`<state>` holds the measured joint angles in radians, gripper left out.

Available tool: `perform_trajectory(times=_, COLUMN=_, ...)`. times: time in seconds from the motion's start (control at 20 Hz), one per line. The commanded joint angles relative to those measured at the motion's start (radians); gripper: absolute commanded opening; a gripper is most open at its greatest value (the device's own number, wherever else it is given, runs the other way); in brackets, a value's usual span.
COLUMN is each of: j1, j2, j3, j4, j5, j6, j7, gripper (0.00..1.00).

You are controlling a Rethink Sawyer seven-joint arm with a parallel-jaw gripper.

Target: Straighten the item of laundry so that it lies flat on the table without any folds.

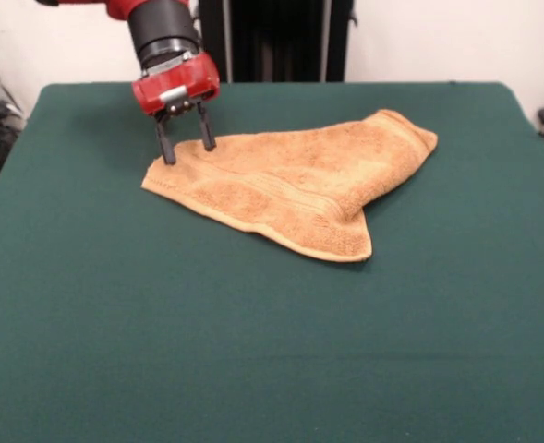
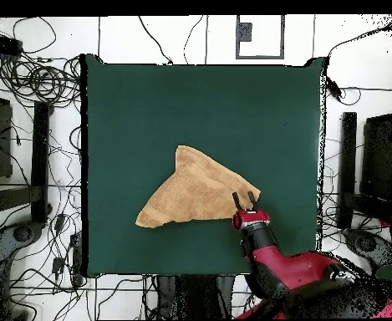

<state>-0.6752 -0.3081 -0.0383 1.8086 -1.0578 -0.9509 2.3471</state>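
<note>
Hiding under a fold: pt of towel [image 1: 295, 180]; jaws [image 1: 185, 140] spread.

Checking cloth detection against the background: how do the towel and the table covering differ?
The towel is orange-tan; the table is dark green. The towel is small and folded into a rough triangle; the table is large and lies flat. The towel shows woven bands; the table looks plain. Both are cloth.

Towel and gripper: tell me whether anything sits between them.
Nothing visible does. The gripper is right at the towel's corner, its open fingers straddling that edge, with only bare table around.
</note>
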Motion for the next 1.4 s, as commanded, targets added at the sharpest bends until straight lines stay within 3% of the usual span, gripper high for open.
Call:
perform_trajectory(times=0.05, j1=0.072, j2=0.019, j3=-0.031, j4=-0.042, j5=0.062, j6=-0.036, j7=-0.230, gripper=1.00)
perform_trajectory(times=0.5, j1=0.105, j2=0.012, j3=-0.121, j4=-0.043, j5=0.159, j6=-0.098, j7=-0.316, gripper=1.00)
perform_trajectory(times=0.85, j1=0.187, j2=0.046, j3=-0.283, j4=-0.074, j5=0.335, j6=-0.064, j7=-0.387, gripper=1.00)
perform_trajectory(times=1.05, j1=0.240, j2=0.060, j3=-0.346, j4=-0.067, j5=0.380, j6=-0.059, j7=-0.358, gripper=1.00)
perform_trajectory(times=1.15, j1=0.247, j2=0.068, j3=-0.312, j4=-0.108, j5=0.260, j6=0.024, j7=-0.213, gripper=1.00)
perform_trajectory(times=1.3, j1=0.231, j2=0.097, j3=-0.185, j4=-0.190, j5=-0.039, j6=0.109, j7=0.110, gripper=1.00)
perform_trajectory(times=1.4, j1=0.230, j2=0.108, j3=-0.171, j4=-0.198, j5=-0.065, j6=0.104, j7=0.139, gripper=1.00)
